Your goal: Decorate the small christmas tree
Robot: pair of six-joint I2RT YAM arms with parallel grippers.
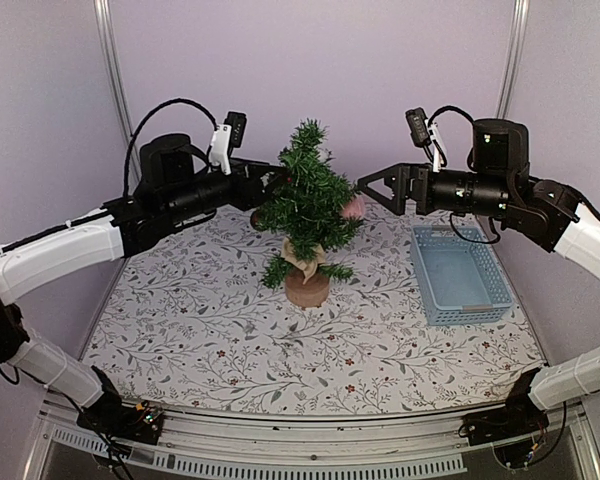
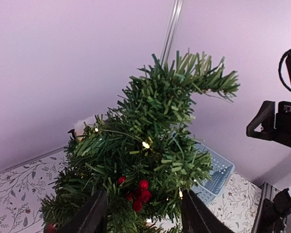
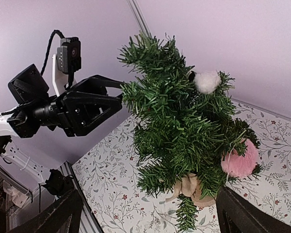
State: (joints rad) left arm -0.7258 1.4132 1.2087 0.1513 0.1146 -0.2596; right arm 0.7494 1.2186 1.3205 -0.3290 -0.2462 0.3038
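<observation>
The left gripper point(image 2: 143, 199), its fingers point(image 2: 94, 216) spread apart and clamping nothing, has the red berries point(image 2: 138, 191) and branches of the small christmas tree point(image 1: 308, 195) between them, while the right gripper point(image 1: 363, 190), also spread open, hovers just beside the tree's opposite side, near a pink ball point(image 3: 240, 160), with a blue basket point(image 1: 460, 275) lower down.

- The small christmas tree point(image 1: 308, 195) stands upright on its round tan base point(image 1: 307, 288), in the middle of the tabletop point(image 1: 200, 330).
- Its dark-green branches carry a pink ball point(image 3: 239, 160), a white pompom point(image 3: 206, 81) and red berries point(image 2: 139, 190).
</observation>
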